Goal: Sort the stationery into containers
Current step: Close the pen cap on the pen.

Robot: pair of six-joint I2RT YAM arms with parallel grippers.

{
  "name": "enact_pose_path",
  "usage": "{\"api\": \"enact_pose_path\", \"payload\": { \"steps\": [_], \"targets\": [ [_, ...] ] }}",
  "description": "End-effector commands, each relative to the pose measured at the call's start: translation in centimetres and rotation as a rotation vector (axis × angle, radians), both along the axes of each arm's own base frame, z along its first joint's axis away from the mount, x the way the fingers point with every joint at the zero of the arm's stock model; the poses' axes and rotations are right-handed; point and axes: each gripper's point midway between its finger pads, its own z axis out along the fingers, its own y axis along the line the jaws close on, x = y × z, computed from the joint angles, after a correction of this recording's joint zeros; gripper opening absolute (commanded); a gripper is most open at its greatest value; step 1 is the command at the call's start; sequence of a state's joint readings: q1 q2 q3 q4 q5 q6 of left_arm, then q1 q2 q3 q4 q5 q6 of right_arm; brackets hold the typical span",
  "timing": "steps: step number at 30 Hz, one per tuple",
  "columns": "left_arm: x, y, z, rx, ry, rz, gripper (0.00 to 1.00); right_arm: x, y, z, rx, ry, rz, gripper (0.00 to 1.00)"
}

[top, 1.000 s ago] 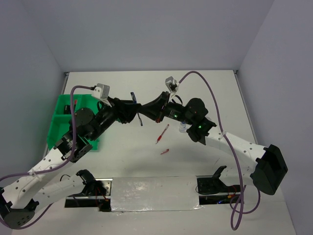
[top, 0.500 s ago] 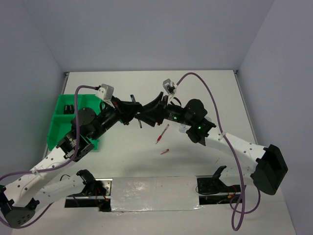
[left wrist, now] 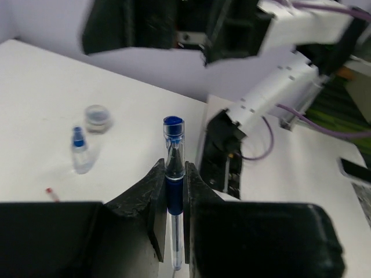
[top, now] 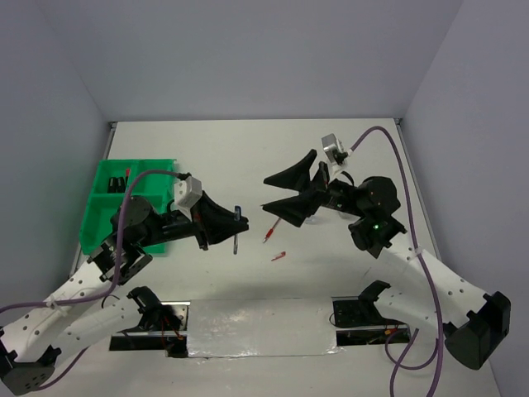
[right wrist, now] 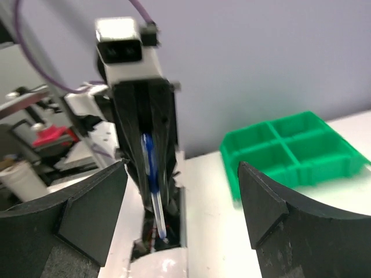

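Blue pen clamped in left jaws, held above worktop, left of centre. right jaws spread wide apart, facing it. Green tray at left edge; red pen lies mid-worktop.

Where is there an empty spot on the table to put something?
The far table beyond the green tray is bare. The middle is crowded: left claw holding blue pen, right claw, red pen.

From my seat: black left gripper, blue pen with a clear barrel, bright green tray at 9 o'clock, red pen mid-table, purple cables.
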State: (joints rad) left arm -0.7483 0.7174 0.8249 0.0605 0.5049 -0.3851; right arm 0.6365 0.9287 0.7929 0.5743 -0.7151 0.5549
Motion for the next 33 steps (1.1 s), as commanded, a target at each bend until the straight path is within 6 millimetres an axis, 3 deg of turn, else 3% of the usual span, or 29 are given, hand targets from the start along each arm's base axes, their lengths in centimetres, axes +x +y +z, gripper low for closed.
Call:
{"api": "enact_pose_path", "payload": {
  "steps": [1,7,21,23,24,26,33],
  "targets": [
    [-3.9,-1.0,1.3,-0.034,-0.115,-0.249,0.0,-1.9,0.5,2.2,0.01,-0.023,0.125,0.83],
    [-4.1,-1.4,1.0,-0.019,-0.117,-0.279,0.0,-4.5,1.9,2.2,-0.006,-0.075,0.194,0.82],
    [-3.3,-2.0,0.8,-0.008,-0.101,-0.264,0.0,-5.5,4.5,0.3,-0.054,-0.045,0.255,0.63],
    [-3.2,-2.0,1.0,-0.01,-0.106,-0.258,0.0,-5.5,4.5,0.1,-0.054,-0.046,0.256,0.66],
    [-3.0,-1.9,1.1,-0.011,-0.105,-0.247,0.0,-5.4,4.5,-0.2,-0.056,-0.04,0.252,0.76],
    [-2.6,-1.8,1.2,-0.013,-0.101,-0.218,0.0,-5.3,4.1,0.3,-0.034,-0.056,0.219,0.84],
    [1.4,-0.8,2.8,-0.036,-0.025,0.042,0.0,-3.9,2.4,0.1,-0.003,-0.061,0.086,0.95]
  ]
}}
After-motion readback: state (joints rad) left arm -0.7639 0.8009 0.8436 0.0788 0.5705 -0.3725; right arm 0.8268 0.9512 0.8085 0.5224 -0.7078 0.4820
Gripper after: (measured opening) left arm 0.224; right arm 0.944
